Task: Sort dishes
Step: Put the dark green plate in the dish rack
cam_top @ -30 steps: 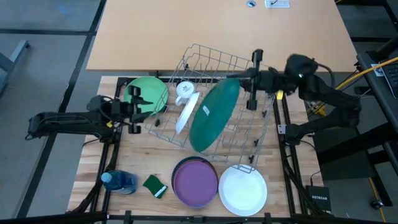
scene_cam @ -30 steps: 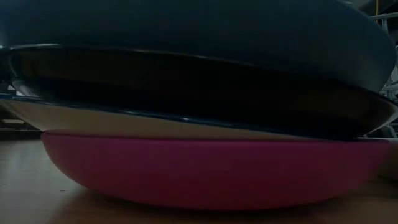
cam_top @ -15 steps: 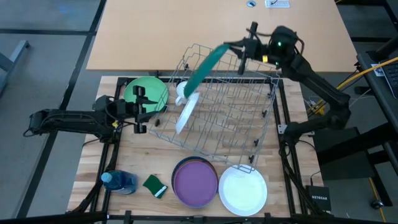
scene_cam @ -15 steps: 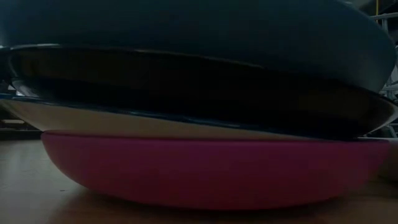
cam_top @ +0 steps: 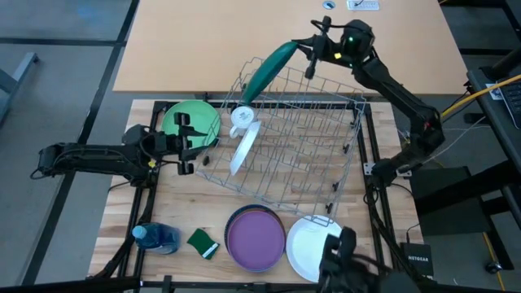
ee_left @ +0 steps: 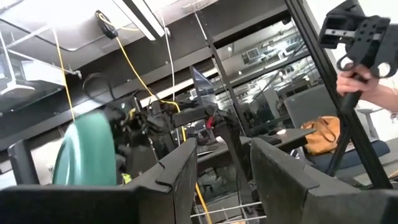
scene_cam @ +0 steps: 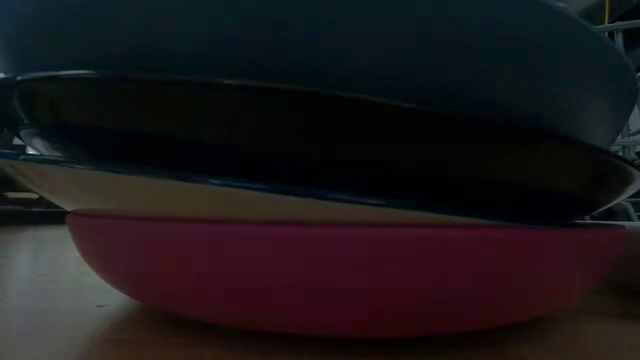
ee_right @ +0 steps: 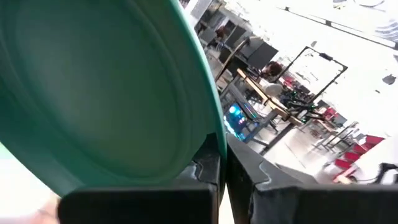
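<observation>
Wooden desk [cam_top: 187, 203] is carrying a wire rack [cam_top: 289, 134]; above its far edge the right gripper [cam_top: 308, 50] is clamping a dark green plate [cam_top: 267, 69] by the rim, probably to set it in the rack. Left gripper [cam_top: 189, 144] is waiting half-open near the light green plate [cam_top: 192, 120].

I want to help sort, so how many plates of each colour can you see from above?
Dark green round plate, held up by the right gripper: 1
Light green round plate, by the left gripper: 1
White round plates: 2
Purple round plate, topping a stack: 1
Total: 5

Stacked plates [scene_cam: 320, 200] block the whole low view.
</observation>
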Tool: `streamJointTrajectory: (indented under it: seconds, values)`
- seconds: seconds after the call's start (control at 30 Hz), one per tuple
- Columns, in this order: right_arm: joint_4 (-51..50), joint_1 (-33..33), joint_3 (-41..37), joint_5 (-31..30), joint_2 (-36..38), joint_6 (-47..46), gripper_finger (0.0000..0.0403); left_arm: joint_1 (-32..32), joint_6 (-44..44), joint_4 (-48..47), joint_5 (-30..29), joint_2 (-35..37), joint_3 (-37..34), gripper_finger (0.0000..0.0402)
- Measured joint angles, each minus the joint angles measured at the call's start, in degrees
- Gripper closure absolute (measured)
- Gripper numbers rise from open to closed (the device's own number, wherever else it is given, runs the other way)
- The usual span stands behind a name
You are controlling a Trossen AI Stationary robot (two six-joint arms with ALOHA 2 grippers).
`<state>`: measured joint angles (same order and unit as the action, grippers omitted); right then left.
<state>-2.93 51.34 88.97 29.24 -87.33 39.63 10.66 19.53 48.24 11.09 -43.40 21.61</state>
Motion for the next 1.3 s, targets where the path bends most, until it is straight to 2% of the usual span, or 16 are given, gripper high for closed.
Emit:
streamJointTrajectory:
  seconds: [0.2, 0.5, 0.73, 1.0, 1.3]
  values:
    - [0.9, 2.2, 0.0, 0.0, -1.9, 7.4, 0.0391, 0.0, 0.0, -0.3, 0.0, 0.0, 0.0, 0.0260]
    - [6.2, 5.5, 0.0, 1.9, -4.0, 8.8, 0.0391, 0.0, 0.2, -1.4, 0.0, -0.2, 0.0, 0.0260]
    - [7.1, 5.3, 0.0, 2.2, -5.6, 11.9, 0.0391, 0.0, 0.9, -1.4, 0.0, -0.3, 0.0, 0.0260]
    - [8.7, 5.3, 0.0, 1.2, -6.4, 12.8, 0.0391, 0.0, 5.9, -3.6, 0.0, -0.3, 0.0, 0.0260]
    - [12.6, 5.3, 0.0, 4.0, -8.7, 14.9, 0.0391, 0.0, 3.7, -4.5, 0.0, -0.3, 0.0, 0.0260]
